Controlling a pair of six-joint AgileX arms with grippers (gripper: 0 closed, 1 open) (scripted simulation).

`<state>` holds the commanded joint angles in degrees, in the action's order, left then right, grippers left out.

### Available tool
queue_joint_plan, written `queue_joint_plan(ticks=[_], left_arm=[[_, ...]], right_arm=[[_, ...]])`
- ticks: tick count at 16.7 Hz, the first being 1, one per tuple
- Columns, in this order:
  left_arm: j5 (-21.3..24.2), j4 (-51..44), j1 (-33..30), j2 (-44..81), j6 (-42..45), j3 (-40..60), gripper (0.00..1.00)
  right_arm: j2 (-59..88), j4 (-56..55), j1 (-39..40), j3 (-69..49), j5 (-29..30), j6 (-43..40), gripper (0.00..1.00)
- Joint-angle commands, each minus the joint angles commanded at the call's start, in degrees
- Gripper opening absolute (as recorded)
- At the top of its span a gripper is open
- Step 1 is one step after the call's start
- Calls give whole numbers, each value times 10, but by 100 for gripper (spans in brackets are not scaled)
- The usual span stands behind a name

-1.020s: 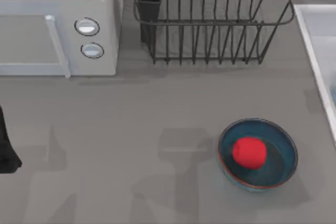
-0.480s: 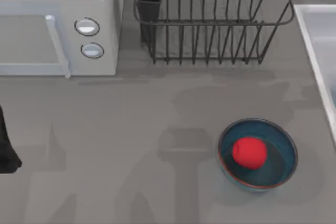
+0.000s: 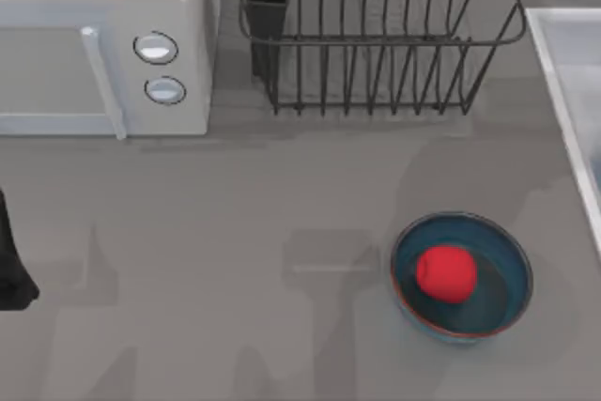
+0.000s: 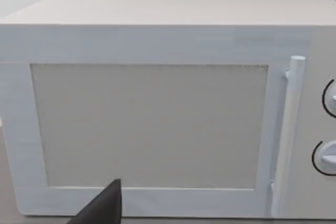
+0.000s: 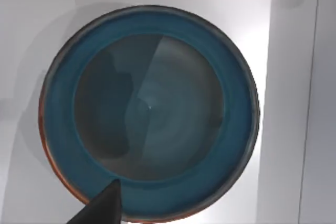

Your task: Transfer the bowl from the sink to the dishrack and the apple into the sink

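Nothing moved; right wrist view's second, empty bowl.

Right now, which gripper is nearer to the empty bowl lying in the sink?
Right. The right gripper hangs directly above the empty bowl in the sink; the left arm faces the microwave.

You look straight down into the bowl: teal-blue glaze, thin rust-red rim, nothing inside. It sits on the pale floor of the sink, with the raised rim running alongside. A dark fingertip of the right gripper overlaps the bowl's edge.
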<state>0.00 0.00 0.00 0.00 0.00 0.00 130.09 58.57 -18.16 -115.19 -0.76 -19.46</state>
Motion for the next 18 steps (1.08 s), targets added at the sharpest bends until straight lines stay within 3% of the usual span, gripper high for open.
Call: queue_joint_plan(ticks=[8, 18], left_arm=[[0, 0, 0, 0, 0, 0, 100], [0, 0, 0, 0, 0, 0, 100]], right_arm=[[149, 107, -32, -161, -5, -12, 100], [170, 130, -36, -189, -8, -12, 100]])
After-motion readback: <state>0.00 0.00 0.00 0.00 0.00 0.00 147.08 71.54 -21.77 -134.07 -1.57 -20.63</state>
